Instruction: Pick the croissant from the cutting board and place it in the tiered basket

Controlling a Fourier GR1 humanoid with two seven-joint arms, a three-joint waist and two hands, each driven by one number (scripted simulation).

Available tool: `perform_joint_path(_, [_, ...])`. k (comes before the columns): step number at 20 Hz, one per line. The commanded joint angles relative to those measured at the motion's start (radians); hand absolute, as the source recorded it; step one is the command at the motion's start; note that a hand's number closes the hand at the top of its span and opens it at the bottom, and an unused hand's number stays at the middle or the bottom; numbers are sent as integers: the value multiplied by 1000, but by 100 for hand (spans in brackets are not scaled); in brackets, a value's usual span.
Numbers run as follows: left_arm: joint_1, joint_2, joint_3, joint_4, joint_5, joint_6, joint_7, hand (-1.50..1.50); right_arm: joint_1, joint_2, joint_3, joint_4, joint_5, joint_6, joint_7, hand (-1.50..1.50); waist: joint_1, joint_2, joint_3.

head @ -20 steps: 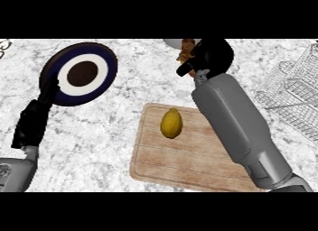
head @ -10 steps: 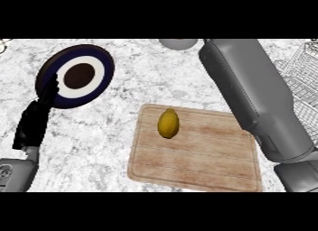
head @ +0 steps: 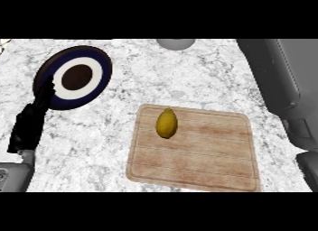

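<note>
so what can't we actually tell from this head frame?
- Right hand: out of frame; only the grey right forearm shows at the right edge.
- Croissant and tiered basket: neither is in frame; the cutting board holds only a yellow lemon-like item.
- Left hand: dark, beside the plate; finger pose unclear.
- Grey object: cut off by the top edge.

My counter (head: 188,76): marbled grey-white. On it: wooden board (head: 202,158) at centre-right, dark plate (head: 75,81) at upper left, grey round thing (head: 175,43) at far edge.
</note>
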Motion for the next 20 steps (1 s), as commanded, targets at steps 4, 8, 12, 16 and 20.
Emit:
perform_joint_path(4, [17,-11,-5,-49,-25,-5,20,0,14,-66,-33,28,2,107,0,150,6,2,0])
perform_joint_path(8, [38,-51,-16,-17,-47,32,-18,0,77,-154,-9,39,50,192,-35,150,-8,0,0])
perform_joint_path(12, [23,-22,16,4,-30,4,-20,0,132,-230,14,77,108,264,-53,150,-16,-1,0])
perform_joint_path(16, [-16,-53,-2,-14,-61,27,41,0,171,-302,-15,24,104,285,-94,150,-11,1,1])
perform_joint_path(20, [45,-12,43,-54,-19,-38,20,0,263,-343,-38,-81,52,354,-174,150,-8,-1,1])
